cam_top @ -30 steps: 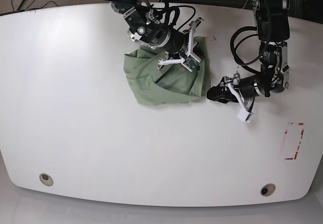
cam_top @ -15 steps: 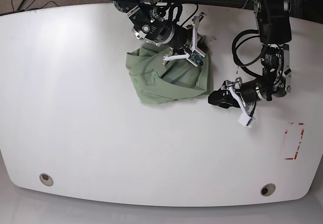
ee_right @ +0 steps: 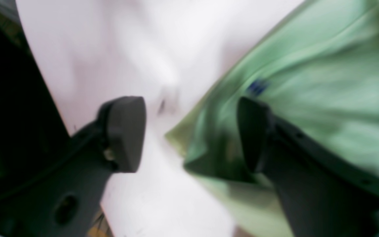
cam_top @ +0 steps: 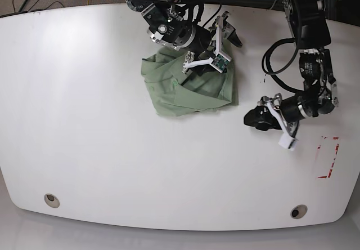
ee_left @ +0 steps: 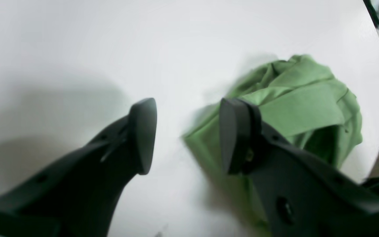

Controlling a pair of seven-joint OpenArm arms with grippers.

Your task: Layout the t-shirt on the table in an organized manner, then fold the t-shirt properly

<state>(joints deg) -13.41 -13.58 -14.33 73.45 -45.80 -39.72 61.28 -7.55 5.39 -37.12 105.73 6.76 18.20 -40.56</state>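
You have the t-shirt (cam_top: 188, 86) bunched in a rumpled heap on the white bench (cam_top: 84, 120), in the upper middle of the base view, folds and creases piled over one another rather than spread flat. Your right claw (cam_top: 232, 36) sits at the heap's upper right corner in that view; in the right wrist view (ee_right: 189, 131) its two dark fingers stand spread, the left one (ee_right: 125, 131) over bare bench and the right one (ee_right: 252, 135) over green cloth, with a corner of the t-shirt (ee_right: 308, 98) lying loose in the gap between them and nothing pinched. That view is blurred, so you cannot tell whether the right finger touches the fabric. A small dark blue mark shows on the cloth near the hem. Your left claw (cam_top: 254, 117) is at the right of the base view, apart from the heap's right edge and raised well over bare bench. In the left wrist view (ee_left: 186, 135) its fingers are spread too and empty, the left one (ee_left: 143, 135) over white surface, the right one (ee_left: 234, 135) in front of the near edge of the t-shirt (ee_left: 301, 105), which fills the right half of the frame. A red-marked rectangle (cam_top: 327, 157) lies at the lower right of the bench, and two round grommet holes (cam_top: 51, 200) sit near its bottom edge.
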